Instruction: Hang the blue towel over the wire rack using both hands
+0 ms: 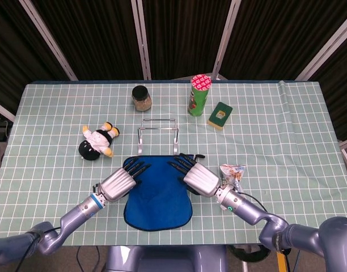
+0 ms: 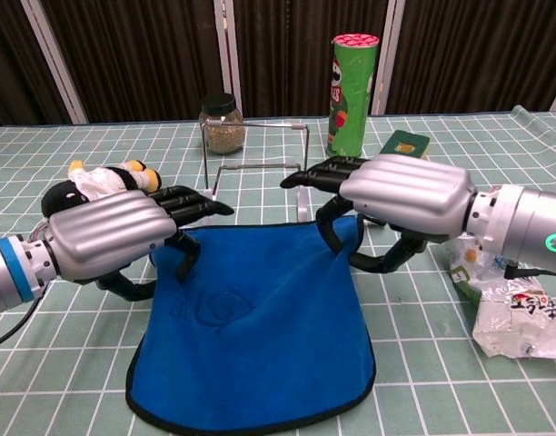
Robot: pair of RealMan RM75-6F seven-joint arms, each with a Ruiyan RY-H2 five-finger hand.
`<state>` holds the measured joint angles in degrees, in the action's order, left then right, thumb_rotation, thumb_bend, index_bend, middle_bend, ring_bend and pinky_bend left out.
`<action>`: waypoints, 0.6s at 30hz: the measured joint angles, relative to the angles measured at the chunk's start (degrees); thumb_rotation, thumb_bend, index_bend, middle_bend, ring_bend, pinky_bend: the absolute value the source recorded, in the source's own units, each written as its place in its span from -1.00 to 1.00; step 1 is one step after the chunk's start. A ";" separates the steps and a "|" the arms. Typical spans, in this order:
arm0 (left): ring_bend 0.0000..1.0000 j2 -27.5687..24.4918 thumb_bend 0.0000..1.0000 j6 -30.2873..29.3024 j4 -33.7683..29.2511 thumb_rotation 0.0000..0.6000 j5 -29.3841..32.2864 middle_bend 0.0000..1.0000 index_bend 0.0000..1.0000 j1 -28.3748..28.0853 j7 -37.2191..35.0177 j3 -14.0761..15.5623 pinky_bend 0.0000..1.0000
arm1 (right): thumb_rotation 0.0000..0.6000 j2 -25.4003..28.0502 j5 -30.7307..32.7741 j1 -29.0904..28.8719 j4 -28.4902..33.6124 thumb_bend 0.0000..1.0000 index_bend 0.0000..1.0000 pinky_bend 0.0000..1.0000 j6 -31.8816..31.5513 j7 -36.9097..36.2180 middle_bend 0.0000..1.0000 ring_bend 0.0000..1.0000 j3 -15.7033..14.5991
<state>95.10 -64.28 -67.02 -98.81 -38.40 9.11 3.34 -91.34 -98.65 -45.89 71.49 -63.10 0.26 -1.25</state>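
The blue towel [image 1: 158,195] [image 2: 255,313] hangs by its two far corners, its lower part still on the table. My left hand [image 1: 121,181] [image 2: 114,238] pinches the left corner and my right hand [image 1: 197,177] [image 2: 396,195] pinches the right corner, both raised a little above the table. The wire rack [image 1: 157,136] [image 2: 256,162] stands upright just beyond the towel's far edge, between the two hands.
A stuffed toy [image 1: 97,140] lies left of the rack. A glass jar [image 1: 142,97], a green chips can [image 1: 199,95] and a green sponge [image 1: 220,115] stand behind it. A crumpled wrapper [image 1: 232,174] lies at my right hand's side.
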 measured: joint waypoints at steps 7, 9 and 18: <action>-1.00 -2.44 0.04 -4.71 -3.33 1.00 0.03 -1.00 0.62 0.08 -0.14 -3.00 -1.00 | 1.00 5.34 -0.57 0.50 5.58 -0.19 0.35 -1.00 -3.80 -0.52 -1.00 -1.00 1.92; -1.00 -3.59 0.04 -6.47 -4.88 1.00 0.09 -1.00 0.62 0.02 0.24 -4.29 -1.00 | 1.00 6.84 -0.24 0.38 7.63 -0.19 0.35 -1.00 -4.18 -0.23 -1.00 -1.00 3.07; -1.00 -8.73 0.04 -9.10 -11.51 1.00 3.90 -1.00 0.62 -0.75 1.31 -11.36 -1.00 | 1.00 12.26 5.19 -1.49 15.22 -0.19 0.35 -1.00 -3.88 1.82 -1.00 -1.00 11.34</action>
<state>86.37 -73.37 -78.53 -94.91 -39.15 10.42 -8.02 -79.08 -93.45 -47.38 86.71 -66.98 2.08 10.09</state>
